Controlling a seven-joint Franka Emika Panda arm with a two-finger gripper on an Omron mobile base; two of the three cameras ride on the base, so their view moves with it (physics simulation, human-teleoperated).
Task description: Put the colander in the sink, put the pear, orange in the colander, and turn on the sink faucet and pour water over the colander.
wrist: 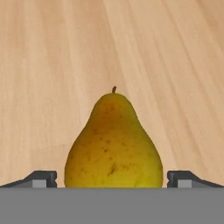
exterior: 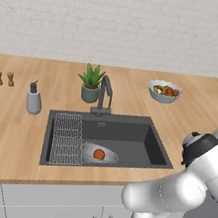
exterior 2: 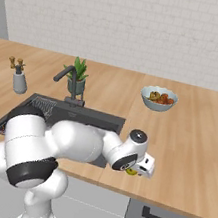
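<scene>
The yellow-green pear stands upright on the wooden counter, right of the sink near the front edge. My gripper is open, one fingertip on each side of the pear's wide base with a small gap on both sides. From the right base view the hand hangs low over the pear, which peeks out beneath it. The silver colander lies in the dark sink with the orange inside it. The dark faucet stands behind the basin, and no water stream shows.
A wire rack fills the sink's left part. A pale bowl of mixed fruits sits at the back right. A potted plant, a soap dispenser and two small shakers stand behind and left of the sink.
</scene>
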